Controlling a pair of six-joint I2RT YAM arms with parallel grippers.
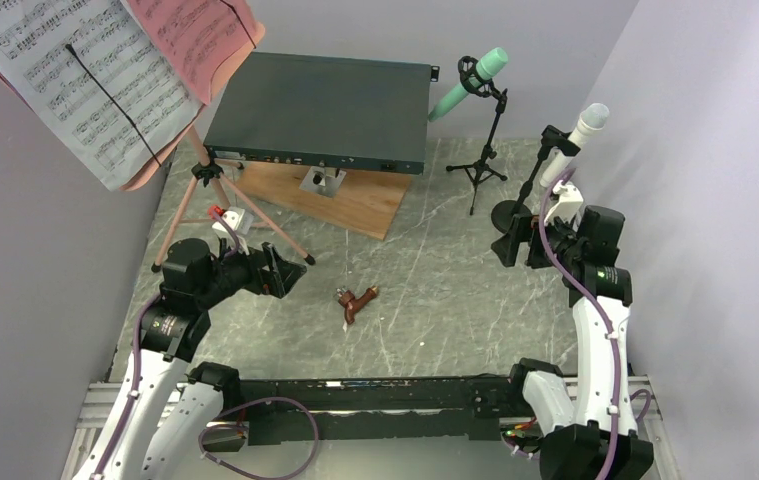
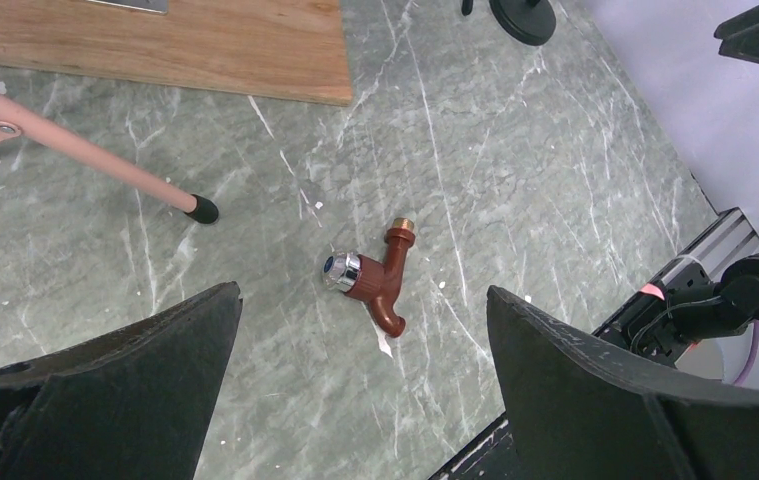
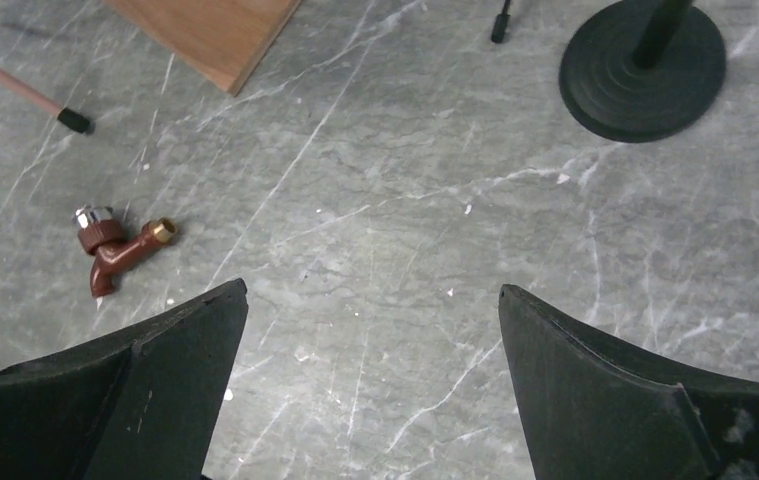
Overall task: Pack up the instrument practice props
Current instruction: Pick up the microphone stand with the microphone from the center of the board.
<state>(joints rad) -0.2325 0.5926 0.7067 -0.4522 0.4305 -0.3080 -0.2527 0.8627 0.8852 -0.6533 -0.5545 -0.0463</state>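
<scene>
No wording is legible: the white sheet-music pages (image 1: pixel 65 80) (far beyond the fingers (image 1: pixel 277 262) of the left gripper (image 1: pixel 290 274)) show only printed staves, and the dark grey box (image 1: pixel 320 105) has front-panel markings too small to read.

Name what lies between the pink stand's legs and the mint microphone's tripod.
A wooden board with the dark grey box over it lies between the pink legs and the tripod, seen in the top view.

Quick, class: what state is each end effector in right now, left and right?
Left end effector: open, holding nothing.
Right end effector: open, holding nothing.
</scene>
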